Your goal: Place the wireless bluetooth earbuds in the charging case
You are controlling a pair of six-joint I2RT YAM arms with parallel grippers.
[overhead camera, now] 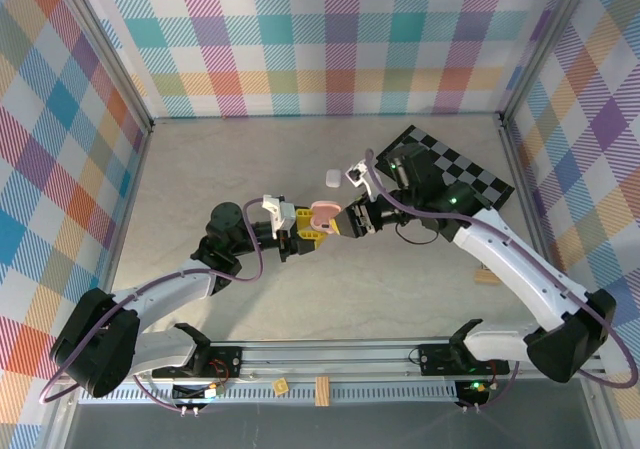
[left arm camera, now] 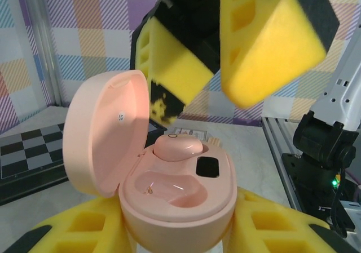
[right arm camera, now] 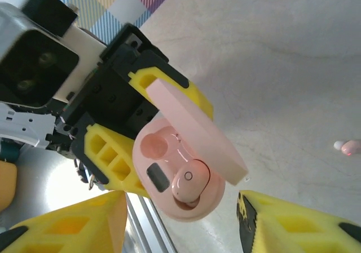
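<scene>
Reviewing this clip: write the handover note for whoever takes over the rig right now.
Left claw: shut on the pink pebble-shaped plastic charging case, whose lid is open.
Right claw: open, holding nothing, poised at the case's open top.
Done: one pink plastic earbud sits in its socket.
To do: the second socket is empty. A small pinkish-white bud lies loose on the grey tabletop. Probably fetch it, seat it, then close the lid.

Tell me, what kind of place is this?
Probably a robot test booth: plaid walls on a metal frame, a left arm and right arm bolted to the table, and a checkerboard card.
</scene>
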